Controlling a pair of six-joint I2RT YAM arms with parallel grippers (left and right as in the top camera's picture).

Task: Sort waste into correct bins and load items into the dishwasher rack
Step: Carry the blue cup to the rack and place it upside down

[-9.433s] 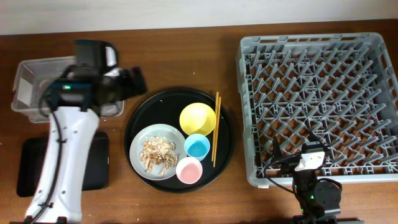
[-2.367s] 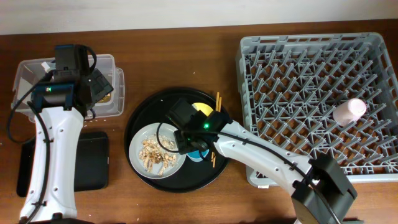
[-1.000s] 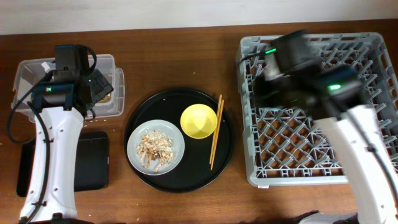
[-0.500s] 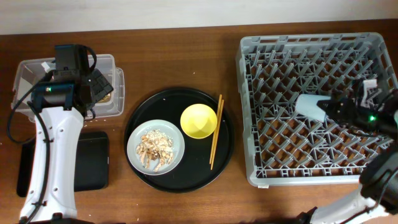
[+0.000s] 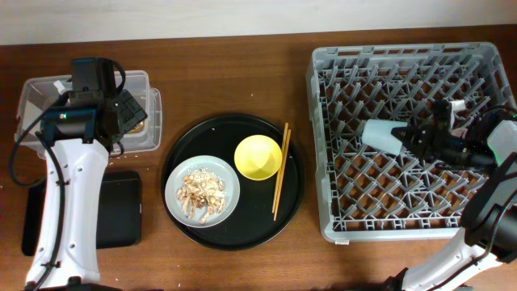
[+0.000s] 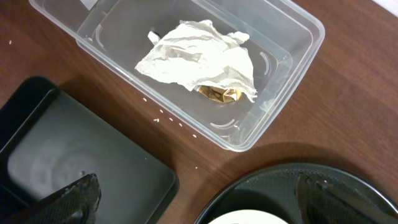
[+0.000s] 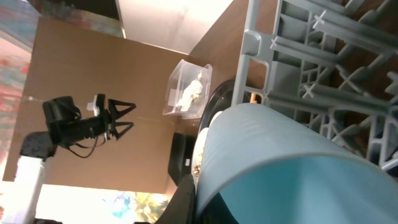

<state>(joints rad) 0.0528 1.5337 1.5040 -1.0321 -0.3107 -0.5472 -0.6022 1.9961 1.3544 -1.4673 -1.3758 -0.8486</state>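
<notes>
Tub (image 5: 32, 113): far left; tissue (image 6: 199, 59) and wrapper (image 6: 219, 94) inside.
Left gripper (image 6: 202, 196): above the tub's right end, jaws wide apart, empty.
Round tray (image 5: 242, 228): middle; holds plate (image 5: 174, 194) with scraps (image 5: 202, 196), bowl (image 5: 258, 157), chopsticks (image 5: 279, 171).
Cup (image 5: 380, 133): blue, on its side, clamped by right gripper (image 5: 410, 137), sticking out left of it, over the rack's middle.
Rack (image 5: 388, 231): right.

free: table (image 5: 234, 81) between tub (image 5: 155, 133) and rack (image 5: 317, 113) | blocked: upright pegs (image 5: 380, 89)

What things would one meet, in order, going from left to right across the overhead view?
clear tub → plate → yellow bowl → chopsticks → light-blue cup
</notes>
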